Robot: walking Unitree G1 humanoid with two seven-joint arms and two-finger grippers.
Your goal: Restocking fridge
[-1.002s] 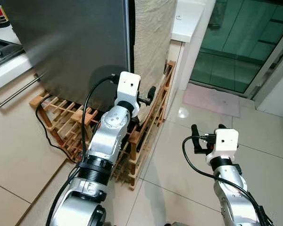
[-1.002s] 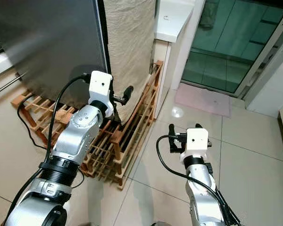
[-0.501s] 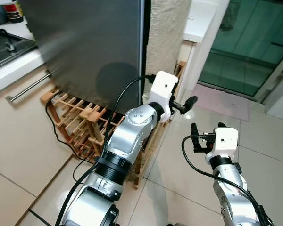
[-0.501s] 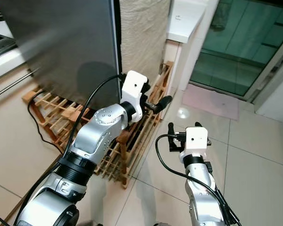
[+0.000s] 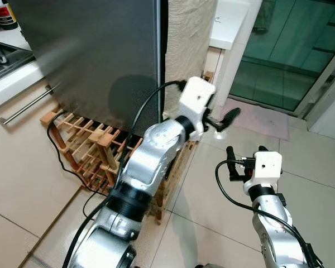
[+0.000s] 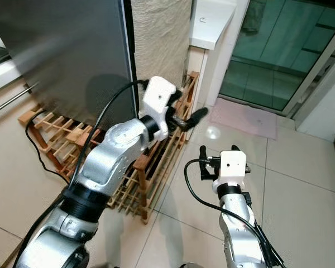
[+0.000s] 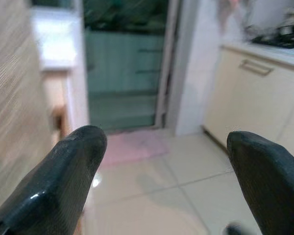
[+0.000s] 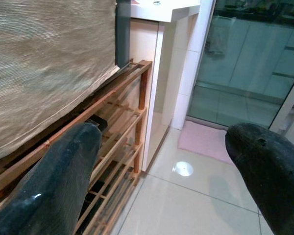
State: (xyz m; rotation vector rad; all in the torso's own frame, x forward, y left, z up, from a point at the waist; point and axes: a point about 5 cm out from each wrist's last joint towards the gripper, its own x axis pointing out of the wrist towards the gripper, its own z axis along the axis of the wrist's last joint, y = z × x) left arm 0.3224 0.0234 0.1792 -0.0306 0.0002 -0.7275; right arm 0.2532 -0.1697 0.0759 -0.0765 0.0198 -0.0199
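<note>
Fridge door [image 5: 95, 61], a tall dark grey panel, stood shut at the upper left of the head views, with a beige woven cloth [image 5: 187, 39] hanging down the side of the appliance next to it. Beneath and around the base sat a slatted wooden rack [image 5: 95, 145], and a black cable [image 5: 58, 151] trailed over its left end onto the cream floor tiles [image 5: 22, 184].

The left gripper [image 5: 223, 120] was raised at the end of the silver left arm [image 5: 156, 156], past the front corner of the fridge and above the rack's right end, pointing toward the pink floor mat [image 5: 257, 117] in front of the green glass sliding door [image 5: 285, 50]. Its two black fingers [image 7: 54, 186] stood wide apart in the left wrist view, with nothing between them but blurred floor and doorway.

The right gripper [image 5: 247, 156] hung lower, over bare tile well to the right of the rack, on the right arm [image 5: 273, 229]. Its fingers [image 8: 54, 176] were likewise spread wide and held nothing; between them the right wrist view showed the rack's end, the cloth and the mat.

A white counter [image 5: 226, 22] jutted out beyond the cloth. At the far left, a cream cabinet front carried a long metal bar handle [image 5: 25, 106].
</note>
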